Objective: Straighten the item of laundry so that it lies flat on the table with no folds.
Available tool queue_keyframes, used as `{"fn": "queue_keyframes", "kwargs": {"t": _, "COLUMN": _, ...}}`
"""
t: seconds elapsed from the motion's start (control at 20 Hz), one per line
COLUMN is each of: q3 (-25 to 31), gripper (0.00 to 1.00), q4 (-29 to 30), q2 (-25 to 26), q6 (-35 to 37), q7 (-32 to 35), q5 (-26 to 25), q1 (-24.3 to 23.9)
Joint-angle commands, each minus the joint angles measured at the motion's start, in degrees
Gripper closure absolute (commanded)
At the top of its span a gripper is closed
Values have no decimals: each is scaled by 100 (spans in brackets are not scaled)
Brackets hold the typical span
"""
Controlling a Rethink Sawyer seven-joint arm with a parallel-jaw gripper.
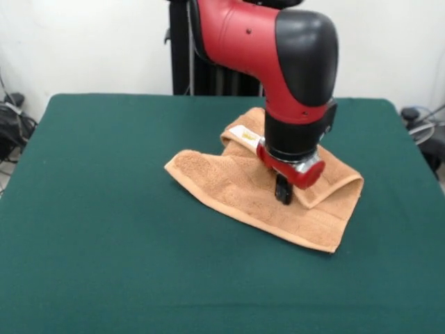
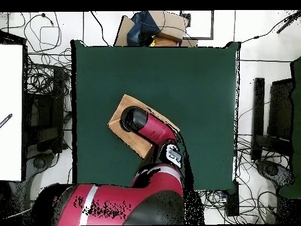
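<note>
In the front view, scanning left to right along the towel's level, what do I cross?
Bare green table → towel's left corner → white label → hand down on the towel → towel's folded right end → bare table again.

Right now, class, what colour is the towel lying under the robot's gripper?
Light orange-brown; the towel shows best in the front view, against the dark green table.

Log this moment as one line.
towel: folded over, not flat | claw: down on towel's middle, grip unclear | table: towel right of centre
</note>
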Motion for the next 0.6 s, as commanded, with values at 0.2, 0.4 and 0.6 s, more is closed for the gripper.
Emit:
{"fn": "queue_keyframes", "kwargs": {"t": 0.2, "q3": 701, "gripper": 100, "q4": 187, "q2": -66, "q6": 497, "q7": 1539, "q5": 677, "q1": -96}}
{"fn": "queue_keyframes", "kwargs": {"t": 0.4, "q3": 830, "gripper": 100, "q4": 341, "q2": -217, "q6": 516, "q7": 1422, "q5": 767, "q1": -223}}
{"fn": "queue_keyframes", "kwargs": {"t": 0.6, "q3": 888, "gripper": 100, "q4": 521, "q2": -500, "q6": 707, "q7": 1417, "q5": 847, "q1": -295}}
